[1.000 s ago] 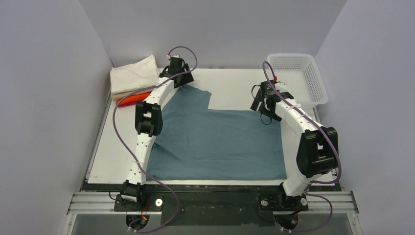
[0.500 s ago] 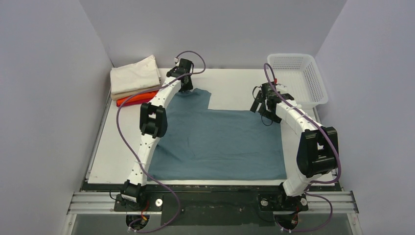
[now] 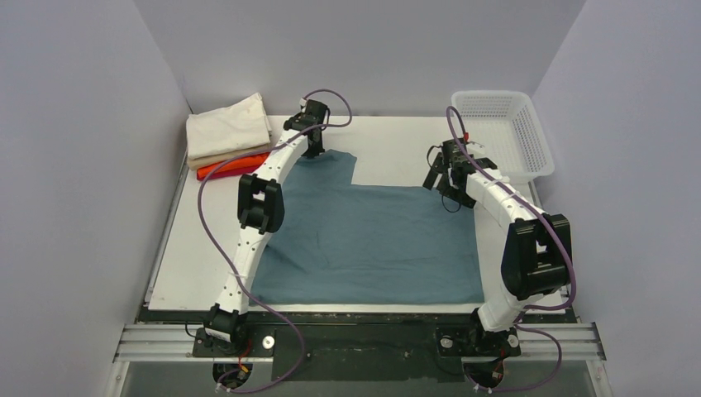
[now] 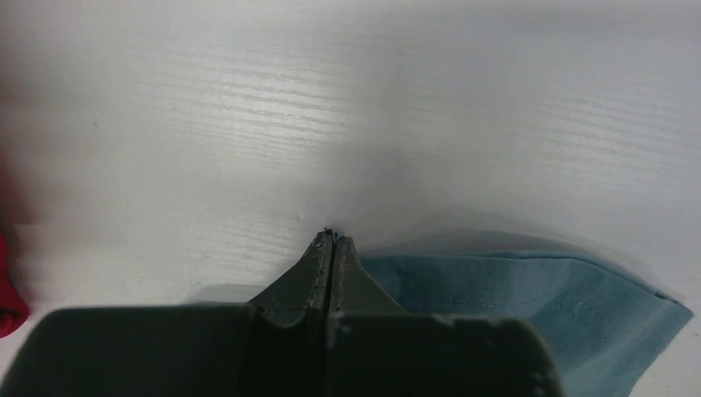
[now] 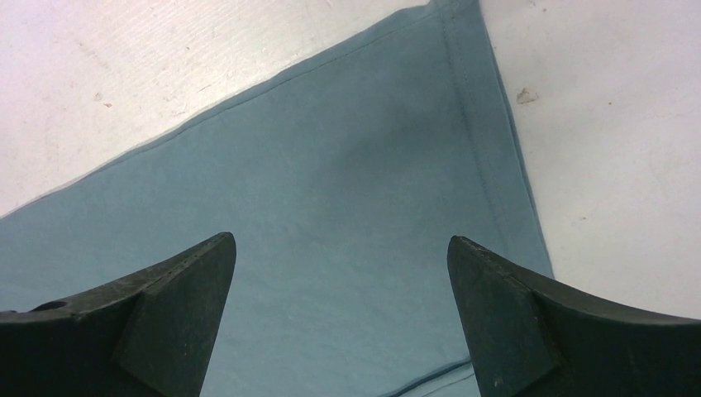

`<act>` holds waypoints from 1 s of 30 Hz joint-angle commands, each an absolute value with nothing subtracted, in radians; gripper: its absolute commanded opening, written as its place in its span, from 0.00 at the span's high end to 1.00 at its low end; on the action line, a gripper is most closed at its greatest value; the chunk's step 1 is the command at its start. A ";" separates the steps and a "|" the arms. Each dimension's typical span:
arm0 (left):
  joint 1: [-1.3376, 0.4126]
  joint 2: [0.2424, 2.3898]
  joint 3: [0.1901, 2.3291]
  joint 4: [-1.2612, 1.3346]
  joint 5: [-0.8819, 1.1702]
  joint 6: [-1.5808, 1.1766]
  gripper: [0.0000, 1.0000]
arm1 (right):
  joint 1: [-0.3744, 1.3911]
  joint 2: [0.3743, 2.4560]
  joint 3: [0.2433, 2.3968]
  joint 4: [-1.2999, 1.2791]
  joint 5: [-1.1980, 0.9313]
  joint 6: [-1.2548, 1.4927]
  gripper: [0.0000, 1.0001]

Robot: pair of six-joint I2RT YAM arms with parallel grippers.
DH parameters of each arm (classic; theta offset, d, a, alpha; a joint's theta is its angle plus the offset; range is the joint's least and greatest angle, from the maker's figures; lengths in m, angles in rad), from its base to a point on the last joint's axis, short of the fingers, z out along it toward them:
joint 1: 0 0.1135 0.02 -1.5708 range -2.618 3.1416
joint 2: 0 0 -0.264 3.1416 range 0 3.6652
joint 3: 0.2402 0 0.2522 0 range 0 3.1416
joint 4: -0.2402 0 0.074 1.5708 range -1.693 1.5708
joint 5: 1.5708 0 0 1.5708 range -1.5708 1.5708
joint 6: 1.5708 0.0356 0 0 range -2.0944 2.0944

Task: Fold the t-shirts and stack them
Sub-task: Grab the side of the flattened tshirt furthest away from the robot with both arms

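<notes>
I am looking at the teal t-shirt lying spread flat on the counter; it is soft, light and limp, so I am judging its hemmed corners the best places to pinch. My left end effector is sitting clenched at the far-left sleeve edge, though I cannot tell whether it has caught any cloth. The right end effector is hovering released over the far-right corner.
</notes>
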State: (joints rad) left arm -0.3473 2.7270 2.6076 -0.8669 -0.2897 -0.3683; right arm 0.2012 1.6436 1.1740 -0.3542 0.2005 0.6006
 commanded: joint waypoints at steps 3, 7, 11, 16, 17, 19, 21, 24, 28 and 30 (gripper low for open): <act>-0.353 2.695 2.555 -0.925 -0.287 -0.356 1.00 | 0.188 1.636 1.187 -0.355 0.249 0.602 0.07; -0.362 2.526 2.415 -0.752 -0.372 -0.369 1.00 | 0.191 1.683 1.238 -0.377 0.330 0.612 0.09; -0.373 2.352 2.224 -0.562 -0.386 -0.367 1.00 | 0.204 1.761 1.303 -0.392 0.416 0.634 0.13; -0.377 2.229 2.060 -0.460 -0.411 -0.368 1.00 | 0.212 1.888 1.429 -0.430 0.501 0.701 0.21; -0.377 2.222 2.035 -0.456 -0.417 -0.369 1.00 | 0.214 1.903 1.460 -0.437 0.510 0.710 0.23; -0.377 2.208 2.000 -0.450 -0.416 -0.366 1.00 | 0.216 1.948 1.507 -0.450 0.533 0.739 0.27; -0.377 2.197 1.965 -0.441 -0.404 -0.366 1.00 | 0.222 1.993 1.561 -0.475 0.559 0.766 0.30; -0.377 2.177 1.917 -0.411 -0.372 -0.367 1.00 | 0.231 2.068 1.626 -0.520 0.608 0.801 0.35; -0.377 2.149 1.844 -0.374 -0.327 -0.371 1.00 | 0.230 2.157 1.721 -0.589 0.616 0.831 0.38; -0.378 2.134 1.813 -0.355 -0.299 -0.379 1.00 | 0.229 2.187 1.753 -0.604 0.613 0.841 0.41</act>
